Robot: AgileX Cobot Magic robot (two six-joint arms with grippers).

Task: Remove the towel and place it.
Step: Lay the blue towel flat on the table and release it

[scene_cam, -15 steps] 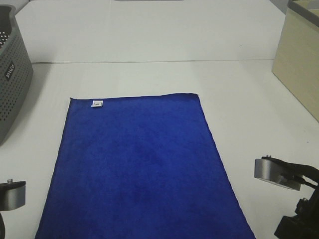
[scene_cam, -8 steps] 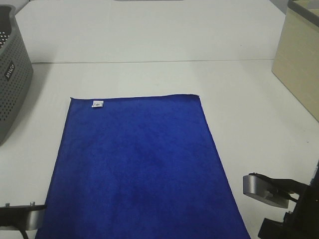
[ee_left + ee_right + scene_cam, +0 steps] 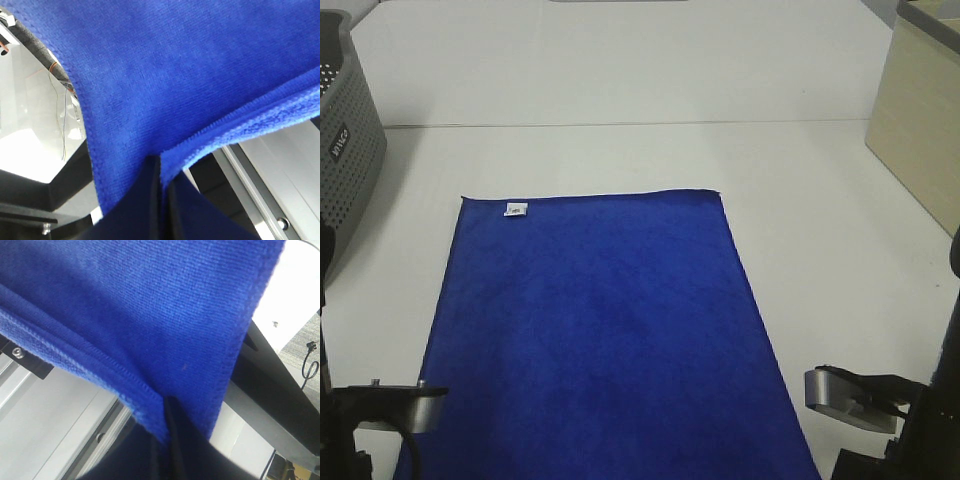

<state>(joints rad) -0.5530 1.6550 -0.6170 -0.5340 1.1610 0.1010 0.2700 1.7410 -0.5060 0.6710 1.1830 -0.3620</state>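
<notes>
Exterior high view: the towel is laid flat on the white table, its white tag at the far corner nearest the grey basket. In the wrist views its blue hem is seen clamped between the pressed-together jaws of the left gripper and of the right gripper.
</notes>
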